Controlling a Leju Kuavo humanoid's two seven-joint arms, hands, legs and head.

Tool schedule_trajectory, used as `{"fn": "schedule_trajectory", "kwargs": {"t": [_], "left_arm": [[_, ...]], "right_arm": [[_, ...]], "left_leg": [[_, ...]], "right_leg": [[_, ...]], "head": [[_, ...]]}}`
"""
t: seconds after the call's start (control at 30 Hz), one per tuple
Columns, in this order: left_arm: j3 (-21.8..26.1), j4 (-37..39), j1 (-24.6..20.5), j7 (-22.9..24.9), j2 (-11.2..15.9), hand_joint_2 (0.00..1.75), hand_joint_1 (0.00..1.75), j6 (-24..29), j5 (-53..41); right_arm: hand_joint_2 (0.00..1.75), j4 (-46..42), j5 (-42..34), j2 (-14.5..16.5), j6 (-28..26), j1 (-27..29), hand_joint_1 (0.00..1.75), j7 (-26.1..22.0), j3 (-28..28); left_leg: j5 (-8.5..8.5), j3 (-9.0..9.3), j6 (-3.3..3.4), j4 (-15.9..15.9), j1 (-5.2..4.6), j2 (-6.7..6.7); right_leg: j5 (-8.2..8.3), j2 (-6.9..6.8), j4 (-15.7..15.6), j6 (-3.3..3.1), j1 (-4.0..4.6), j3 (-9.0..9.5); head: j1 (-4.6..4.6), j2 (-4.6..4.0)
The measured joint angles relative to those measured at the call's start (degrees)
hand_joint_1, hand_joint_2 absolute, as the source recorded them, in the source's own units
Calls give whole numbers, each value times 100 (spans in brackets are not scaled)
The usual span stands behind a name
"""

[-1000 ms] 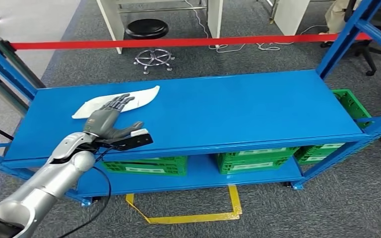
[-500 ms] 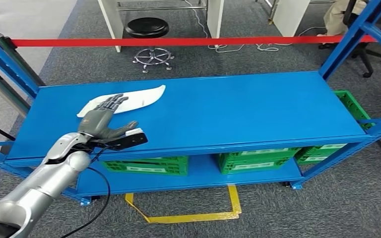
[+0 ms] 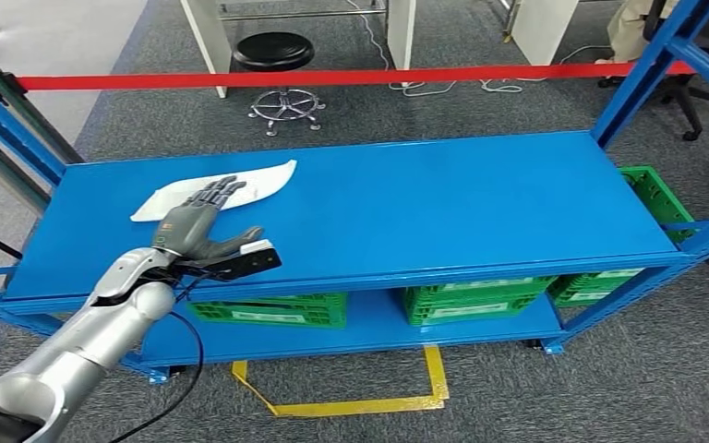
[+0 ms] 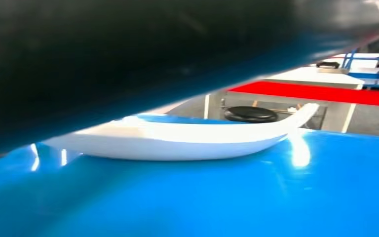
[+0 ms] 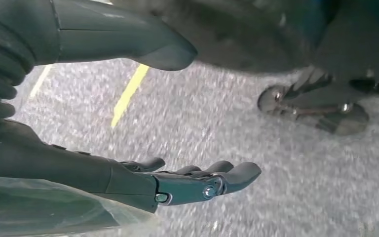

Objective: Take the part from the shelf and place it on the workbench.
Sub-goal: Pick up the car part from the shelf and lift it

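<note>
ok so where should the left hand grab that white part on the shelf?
Probably the wide blunt end of the white part, from the shelf's front edge, where the left hand already is. It lies flat, long and curved, tapering thin at its far end.

Grey carpet (image 3: pixel 480 111), black stool (image 3: pixel 274 53), red barrier tape (image 3: pixel 332 77).

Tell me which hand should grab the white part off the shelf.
Left. The left hand reaches out over the blue shelf, its spread fingers over the white part. The right hand hangs open above the floor, so it looks worse placed.
</note>
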Motion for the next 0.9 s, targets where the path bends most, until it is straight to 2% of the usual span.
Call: {"fn": "schedule_trajectory", "kwargs": {"t": [0.03, 0.1, 0.13, 0.17, 0.2, 0.27, 0.3, 0.33, 0.37, 0.43, 0.5, 0.53, 0.6, 0.63, 0.67, 0.7, 0.73, 0.77, 0.8, 0.83, 0.9], "left_arm": [[0, 0, -2, 0, 2, 0, 0, 1, 1], [0, 3, 10, 0, 8, 0, 0, 1, 1], [0, 6, 25, 0, 10, 0, 0, 1, 1], [0, 9, 40, -1, 10, 0, 0, 1, 1], [0, 10, 47, -1, 10, 0, 0, 1, 1], [1, 11, 42, 0, 12, 0, 0, 1, 1], [1, 10, 32, 0, 12, 0, 0, 1, 1], [1, 10, 23, -1, 12, 0, 0, 1, 1], [1, 10, 18, -1, 11, 0, 0, 1, 2], [2, 10, 16, 0, 11, 0, 0, 1, 2], [3, 10, 7, 1, 11, 0, 0, 2, 2], [4, 10, -1, 1, 8, 0, 0, 3, 2], [3, 11, -4, -1, 3, 0, 0, 3, 1], [2, 11, 7, -1, 0, 0, 0, 2, 1], [1, 12, 19, -2, -1, 0, 0, 2, 0], [0, 13, 29, -1, -1, 0, 0, 2, 0], [0, 13, 35, -1, -1, 0, 0, 2, 0], [1, 13, 35, -1, -1, 0, 0, 2, 1], [1, 13, 31, -1, 0, 0, 0, 3, 1], [2, 13, 27, -1, 1, 0, 0, 4, 2], [2, 13, 23, -1, 4, 0, 0, 5, 3]], "right_arm": [[175, 0, 0, 0, 0, -4, 0, -1, 0], [175, 0, 0, 0, -1, -5, 0, -1, 1], [175, 0, 1, 1, 1, -1, 0, -1, 1], [175, 0, 1, 1, 2, 4, 0, 0, 2], [175, 0, 1, 1, 3, 7, 0, 1, 3], [175, 0, 1, 2, 4, 3, 0, 0, 5], [175, 0, 1, 4, 4, -1, 0, -1, 6], [175, 0, 1, 7, 3, -4, 0, -1, 7], [175, 0, 1, 9, 3, -4, 0, -1, 9], [175, 0, 1, 9, 4, -3, 0, 1, 14], [175, 0, 1, 8, 4, -4, 0, 0, 19], [175, 0, 0, 8, 2, -6, 0, 0, 21], [175, 0, -4, 7, -3, -6, 0, -1, 23], [175, 0, -5, 7, -4, -4, 0, 0, 24], [175, 0, -5, 7, -4, 0, 0, 0, 25], [175, 0, -4, 7, -3, 5, 0, 1, 27], [175, 0, -3, 7, -3, 6, 0, 1, 30], [175, 0, -3, 7, -3, 5, 0, 1, 33], [175, 0, -3, 7, -3, 0, 0, 1, 36], [175, 0, -4, 7, -3, -4, 0, 1, 38], [175, 0, -4, 7, -2, -4, 0, 0, 40]], "left_leg": [[-146, -112, -30, 265, 9, 2], [-487, -483, -68, 1055, 22, 4], [-577, -650, -74, 1373, 25, 4], [-559, -735, -71, 1505, 25, 4], [-418, -707, -56, 1394, 24, 4], [34, -387, 5, 636, 13, 4], [185, -214, 39, 247, -1, 5], [260, -99, 65, -16, -15, 5], [262, -49, 85, -140, -30, 3], [246, -36, 118, -186, -36, 1], [263, -1, 172, -239, -9, 3], [272, 17, 197, -263, 8, 5], [265, 23, 224, -266, 12, 6], [258, 25, 228, -265, 10, 5], [250, 30, 229, -263, 9, 5], [239, 39, 224, -260, 10, 4], [224, 54, 213, -255, 13, 4], [202, 70, 193, -244, 17, 3], [178, 75, 165, -224, 7, 1], [158, 74, 137, -206, -1, -1], [139, 64, 89, -186, -18, -4]], "right_leg": [[-4, -2, -8, -28, -9, 17], [-22, -1, -7, -60, -3, 33], [-28, 0, -6, -65, 0, 40], [-34, 1, -6, -69, 3, 49], [-41, 4, -5, -68, 7, 63], [-60, 8, -5, -58, 16, 100], [-70, 9, -1, -43, 27, 107], [-77, 10, 1, -20, 32, 103], [-81, 9, 1, 8, 33, 94], [-87, 5, -11, 75, 29, 86], [-178, -1, 102, 131, 26, 26], [-300, -1, 318, 154, 22, -82], [-629, -1, 1051, 190, 11, -458], [-736, -1, 1395, 205, 7, -647], [-746, -2, 1578, 217, 6, -766], [-638, -4, 1534, 222, 6, -774], [-436, -7, 1265, 222, 4, -669], [-214, -11, 855, 217, 3, -491], [-63, -13, 465, 206, 6, -290], [18, -11, 185, 182, 10, -141], [-9, -1, 28, 122, 27, -30]], "head": [[-7, 0], [-19, -1], [-17, -1], [-18, -1], [-18, -1], [-17, -1], [-14, -1], [-13, -1], [-11, -1], [-13, -1], [-4, -1], [8, -1], [29, -1], [32, -1], [31, -1], [33, -1], [31, -1], [33, -1], [34, -1], [31, 0], [25, 0]]}}
